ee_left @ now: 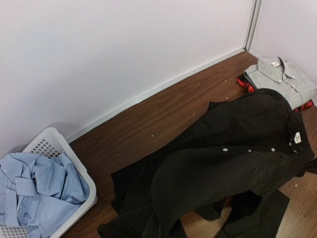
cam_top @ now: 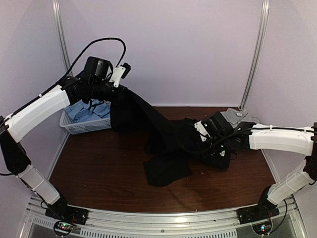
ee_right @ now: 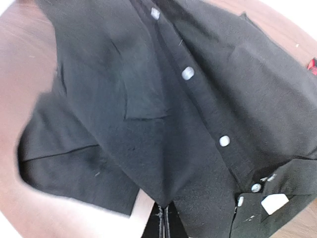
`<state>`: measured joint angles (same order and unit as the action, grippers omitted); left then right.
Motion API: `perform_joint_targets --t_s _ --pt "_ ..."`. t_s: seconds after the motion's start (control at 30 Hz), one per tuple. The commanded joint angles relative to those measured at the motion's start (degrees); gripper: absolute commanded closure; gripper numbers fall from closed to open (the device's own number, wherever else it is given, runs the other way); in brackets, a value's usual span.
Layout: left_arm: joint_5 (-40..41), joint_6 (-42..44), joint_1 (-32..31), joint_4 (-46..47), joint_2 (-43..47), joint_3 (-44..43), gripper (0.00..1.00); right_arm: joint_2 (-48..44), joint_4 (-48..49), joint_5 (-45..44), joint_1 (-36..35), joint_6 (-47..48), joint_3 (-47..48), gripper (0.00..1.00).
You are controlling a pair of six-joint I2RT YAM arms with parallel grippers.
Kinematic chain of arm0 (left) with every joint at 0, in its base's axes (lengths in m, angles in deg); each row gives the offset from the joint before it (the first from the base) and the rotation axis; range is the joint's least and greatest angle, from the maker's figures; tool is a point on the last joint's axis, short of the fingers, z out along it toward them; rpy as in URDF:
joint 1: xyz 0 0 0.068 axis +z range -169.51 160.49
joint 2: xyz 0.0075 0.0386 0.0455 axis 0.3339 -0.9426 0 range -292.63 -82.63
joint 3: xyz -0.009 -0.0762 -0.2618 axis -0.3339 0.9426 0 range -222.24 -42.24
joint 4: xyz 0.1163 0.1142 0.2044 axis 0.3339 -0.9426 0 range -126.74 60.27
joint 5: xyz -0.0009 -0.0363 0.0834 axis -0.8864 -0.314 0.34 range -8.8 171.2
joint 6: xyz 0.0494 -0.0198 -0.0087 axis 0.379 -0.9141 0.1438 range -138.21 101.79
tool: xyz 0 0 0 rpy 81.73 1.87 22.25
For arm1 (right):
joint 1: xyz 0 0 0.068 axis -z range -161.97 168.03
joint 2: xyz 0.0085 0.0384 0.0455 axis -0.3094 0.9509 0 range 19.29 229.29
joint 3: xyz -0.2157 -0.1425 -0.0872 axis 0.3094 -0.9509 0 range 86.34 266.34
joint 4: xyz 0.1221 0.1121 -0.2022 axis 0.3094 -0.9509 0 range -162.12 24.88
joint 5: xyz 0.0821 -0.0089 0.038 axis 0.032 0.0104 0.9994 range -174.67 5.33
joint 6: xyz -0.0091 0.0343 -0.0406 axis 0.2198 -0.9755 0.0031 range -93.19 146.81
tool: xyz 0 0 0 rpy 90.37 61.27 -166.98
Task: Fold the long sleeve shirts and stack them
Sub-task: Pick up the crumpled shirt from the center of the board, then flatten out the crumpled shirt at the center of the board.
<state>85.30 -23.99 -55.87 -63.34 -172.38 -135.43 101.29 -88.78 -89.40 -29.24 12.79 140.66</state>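
Looks like the spread-it-out step for shirt 3 of 4 — the black shirt (cam_top: 163, 144) is up off the table (cam_top: 99, 168) at 2 points but not laid flat yet. Nearest the arm bases, its loose tail lies crumpled on the wood, down and to the right of the basket (cam_top: 74, 128).

Further right of the basket, the right arm reaches in low and nearly level. The right gripper (cam_top: 202, 135) is buried in cloth near the collar end. In its wrist view the fabric tents away from the fingers, so I'd say those jaws are pinched on the shirt.

The left arm is raised, elbow bent, with the left gripper (cam_top: 120, 89) just above the basket's right end. The shirt hangs from it, so those jaws must be clamped on it too.

The blue shirt (cam_top: 89, 110) sits in the basket. Far right of the basket, in the back corner, the grey shirt (ee_left: 282, 79) lies folded on the plaid shirt (ee_left: 242, 82).

Next move, I reckon: draw the 2 grips apart and lower the shirt flat — no bunching.
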Motion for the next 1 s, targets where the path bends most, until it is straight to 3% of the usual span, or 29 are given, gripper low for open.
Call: perform_joint_targets --t_s 0.0,0.1,0.27,0.43,0.63,0.77,0.97 --pt "-3.9 4.1 0.1 0.4 5.5 4.1 1.0 -7.6 -13.7 6.8 -0.3 0.9 3.4 1.0" --pt "-5.7 5.2 0.1 0.5 8.6 5.9 1.0 -12.0 -16.4 11.7 -0.2 0.3 3.8 1.0" --pt "-6.6 5.2 0.1 1.8 9.8 6.4 1.0 -14.5 -21.3 8.7 2.6 0.5 5.9 1.0" --pt "-5.0 4.8 0.2 3.0 3.0 3.8 1.0 -8.0 -22.3 4.4 12.1 3.0 7.3 1.0" --pt "0.7 3.4 0.3 4.5 -11.3 -3.5 1.0 4.6 -18.0 -3.2 23.1 1.9 13.5 0.98" --pt "1.2 1.9 0.5 4.8 -18.5 -8.1 1.0 10.3 -15.9 -1.9 23.6 1.6 16.0 0.74" --pt "2.2 1.0 1.4 4.7 -21.6 -10.7 1.0 1.9 -10.2 -1.1 17.6 -0.6 5.3 0.42"
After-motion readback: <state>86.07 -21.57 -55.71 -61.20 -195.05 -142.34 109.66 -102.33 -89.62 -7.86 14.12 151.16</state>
